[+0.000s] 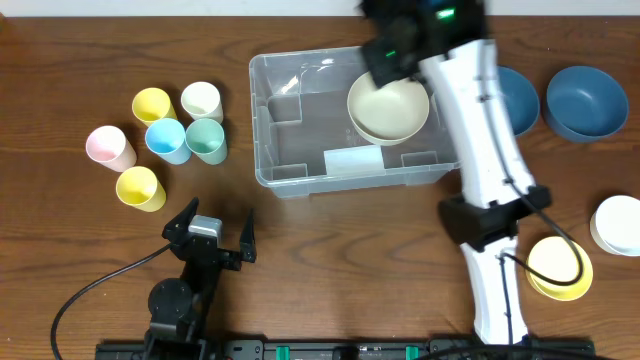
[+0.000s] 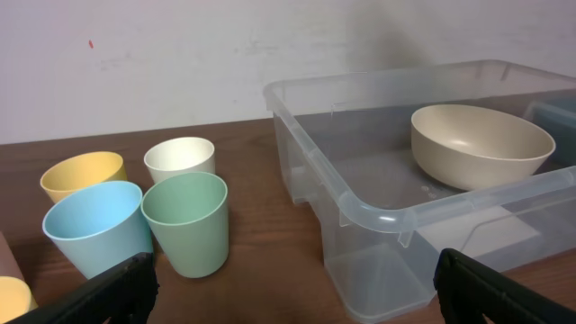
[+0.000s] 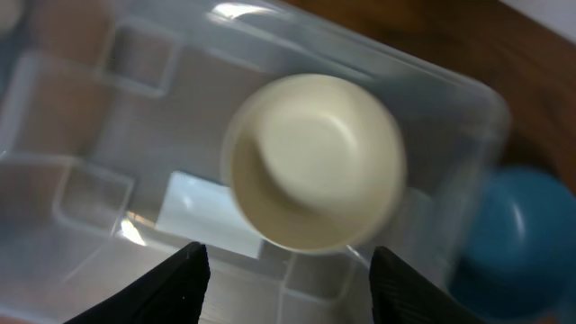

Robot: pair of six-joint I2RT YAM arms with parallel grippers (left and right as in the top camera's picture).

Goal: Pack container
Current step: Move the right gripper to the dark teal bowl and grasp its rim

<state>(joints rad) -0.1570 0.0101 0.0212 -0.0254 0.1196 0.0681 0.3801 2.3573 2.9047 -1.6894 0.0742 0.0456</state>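
From overhead, I am seeing the container sitting centrally, with 1 cream bowl lying in its right half and the right gripper hovering just above that bowl. 6 cups are waiting in a cluster to the left, outside the container. 2 blue bowls, a white stack and a yellow stack are waiting to the right. The left gripper is idling well apart from all of them, its pincer spread wide and holding nothing.

In the left wrist view, I am watching the cream bowl resting upright on the container's floor, with nothing touching it there.

In the right wrist view, the fingers are standing apart above the cream bowl, gripping nothing.

I am judging the packing as barely begun: 1 item is in, and the cups and the other bowls are all waiting outside.
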